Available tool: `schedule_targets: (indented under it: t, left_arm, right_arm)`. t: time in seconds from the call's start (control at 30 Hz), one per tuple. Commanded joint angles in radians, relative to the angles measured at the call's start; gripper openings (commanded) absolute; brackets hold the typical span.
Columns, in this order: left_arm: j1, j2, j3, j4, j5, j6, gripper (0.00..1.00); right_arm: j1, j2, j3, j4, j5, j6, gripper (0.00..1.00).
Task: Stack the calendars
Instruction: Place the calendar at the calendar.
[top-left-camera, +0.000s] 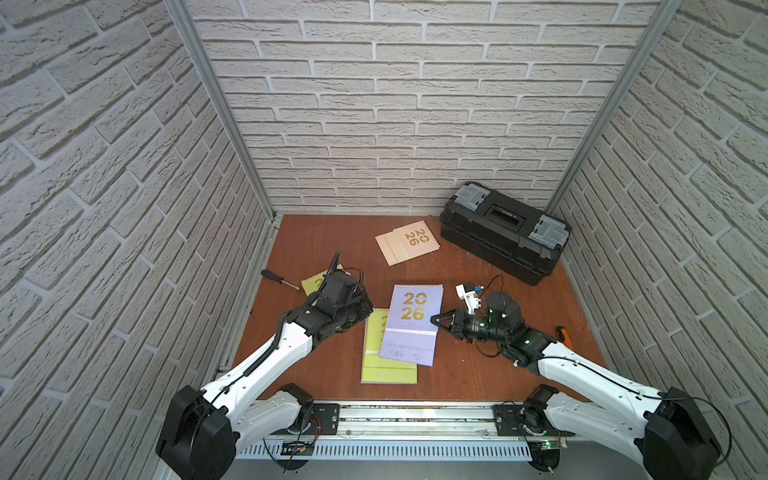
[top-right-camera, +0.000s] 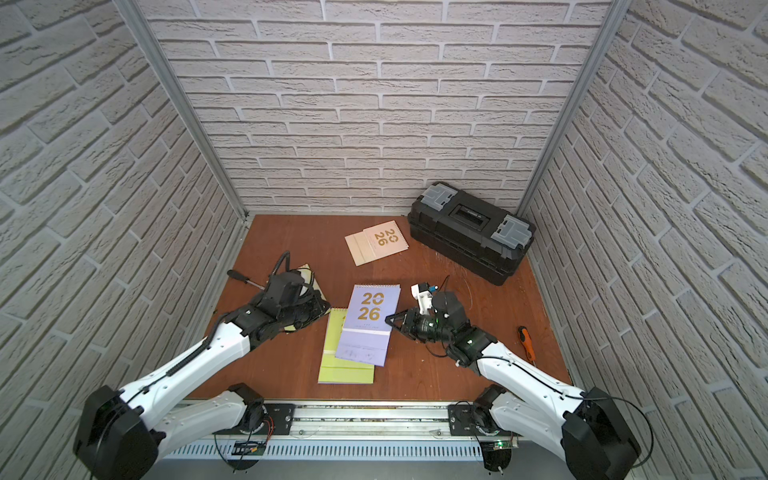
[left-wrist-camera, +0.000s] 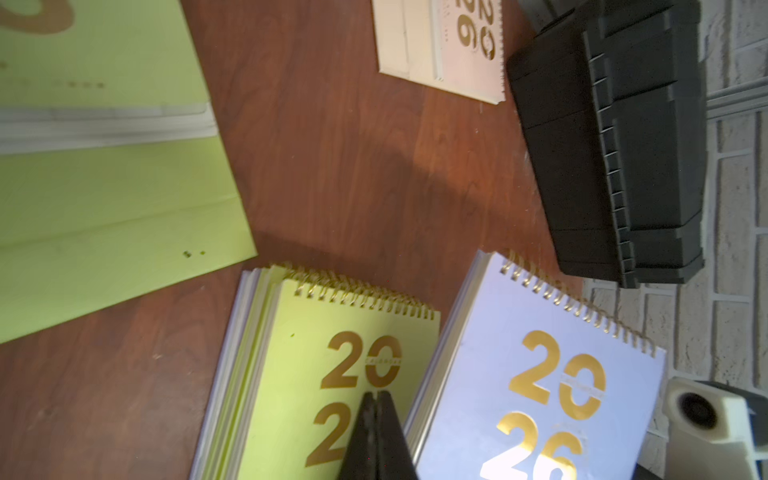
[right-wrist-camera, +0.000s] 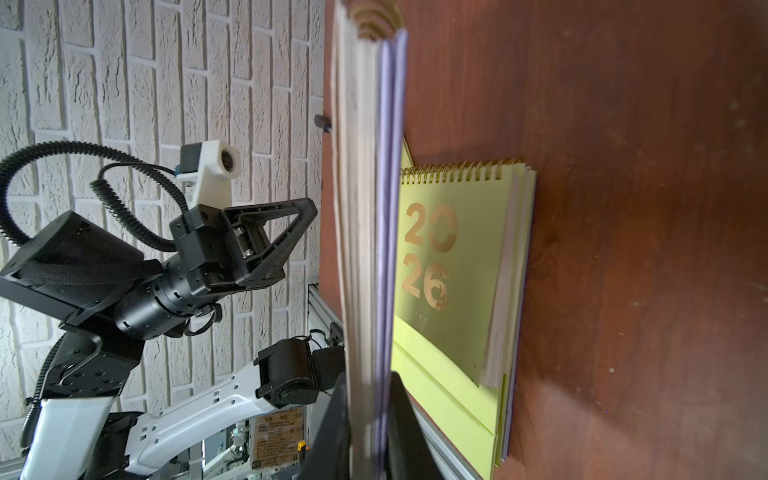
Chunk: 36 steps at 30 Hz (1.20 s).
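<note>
Brick-pattern walls (top-left-camera: 374, 104) on three sides; reddish wood tabletop (top-left-camera: 478, 374). Black toolbox (top-left-camera: 503, 232) sat in the back right corner, lid shut. Cream calendar (top-left-camera: 407, 243) lay flat near the back, just beside the toolbox and apart from the others.

Mid-table, lavender calendar (top-left-camera: 413, 320) overlapped a lime green calendar (top-left-camera: 388, 365), hiding most of its gold "2026". Right gripper (top-left-camera: 433, 319) was clamped on the lavender calendar's right edge. The right wrist view showed pages and cover pinched between the two fingers (right-wrist-camera: 405, 424), and that edge stood off the green cover below.

Left gripper (left-wrist-camera: 376, 401) was closed on nothing, fingertips pressed together, raised off the table near the lime green calendar.

Second green calendar (top-left-camera: 313, 284) lay at the left, mostly hidden under the left arm in both top views. Black-handled screwdriver (top-left-camera: 279, 279) lay at its far corner; touching or just beside, could not tell. Orange-handled screwdriver (top-left-camera: 564, 336) lay near the right wall, beside the right arm.
</note>
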<state>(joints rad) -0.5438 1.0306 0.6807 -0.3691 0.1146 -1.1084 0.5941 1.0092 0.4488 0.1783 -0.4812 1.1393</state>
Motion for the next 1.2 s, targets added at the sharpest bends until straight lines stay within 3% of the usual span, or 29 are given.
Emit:
schedule_targets:
  t: [0.0, 0.53, 1.17]
  left_arm:
    - [0.018, -0.052, -0.055, -0.063, -0.016, -0.002, 0.00]
    - [0.025, -0.040, -0.173, -0.022, -0.013, -0.021, 0.00]
    - [0.027, 0.025, -0.221, 0.065, 0.022, -0.033, 0.00]
  right_arm:
    - [0.032, 0.010, -0.016, 0.184, 0.012, 0.018, 0.02]
    - [0.125, 0.266, -0.011, 0.436, -0.049, 0.033, 0.03]
    - [0.130, 0.386, 0.008, 0.497, -0.070, 0.031, 0.03]
